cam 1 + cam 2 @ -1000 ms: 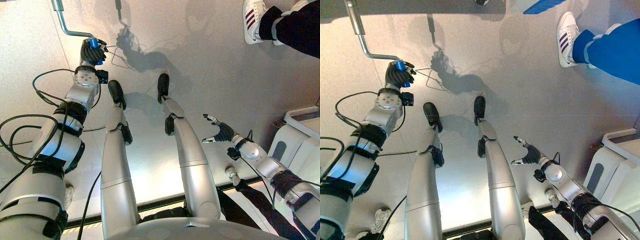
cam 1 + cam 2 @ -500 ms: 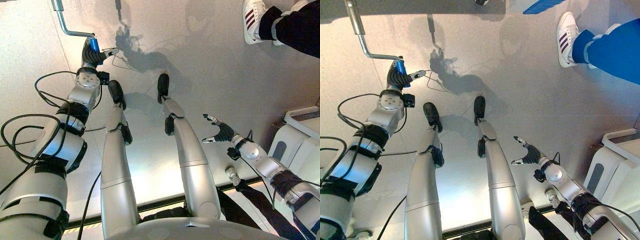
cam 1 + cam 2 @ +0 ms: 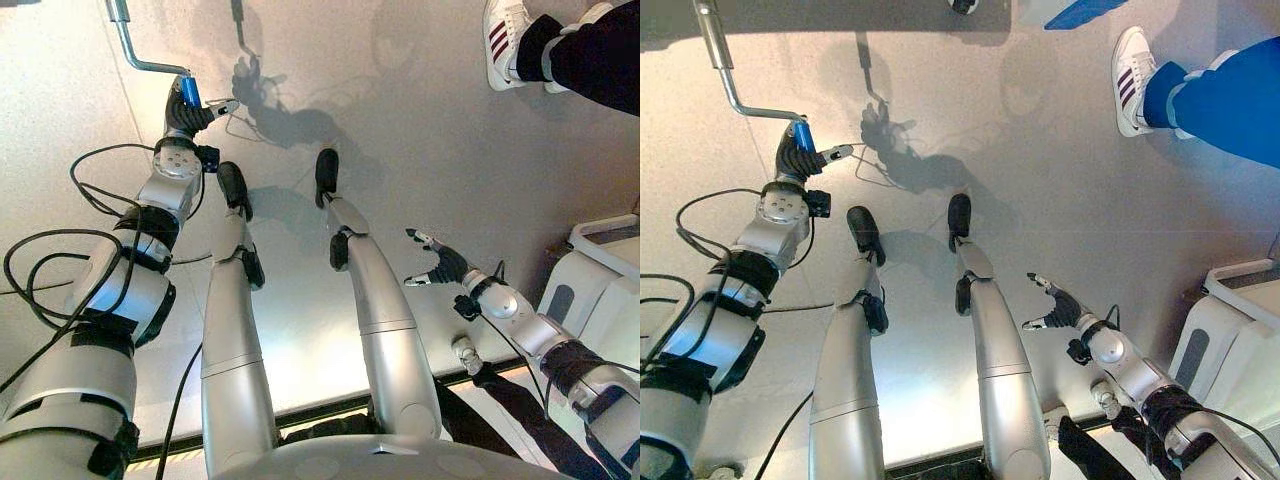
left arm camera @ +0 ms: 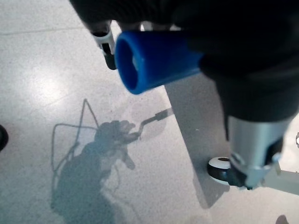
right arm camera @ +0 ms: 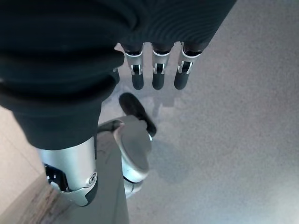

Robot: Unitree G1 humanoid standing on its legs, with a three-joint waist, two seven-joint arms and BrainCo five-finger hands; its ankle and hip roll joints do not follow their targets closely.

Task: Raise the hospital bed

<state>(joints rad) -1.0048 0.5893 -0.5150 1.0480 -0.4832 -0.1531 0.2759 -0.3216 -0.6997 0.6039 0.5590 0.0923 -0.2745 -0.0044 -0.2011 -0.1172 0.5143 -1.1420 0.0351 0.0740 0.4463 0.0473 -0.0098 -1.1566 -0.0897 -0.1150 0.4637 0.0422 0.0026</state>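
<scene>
Items I cannot fully read from my station:

- Crank [image 3: 140,55]: upper end runs off the frame edge; I cannot see what it joins.
- Blue grip [image 4: 156,59]: far end buried under the left hand [image 3: 185,112].
- Person [image 3: 1200,95]: cut at the frame edge, one shoe [image 3: 1132,72] and lower leg visible.
- White unit [image 3: 600,280]: cropped; I cannot identify it.
- Caster [image 4: 220,168]: partly behind the thumb.

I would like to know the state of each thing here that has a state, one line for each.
Blue crank grip: by the left hand, at the end of the bent metal crank.
Metal crank: bent, reaching toward the bed.
Left hand: open at the grip.
Right hand: open, holding nothing, above the floor.
</scene>
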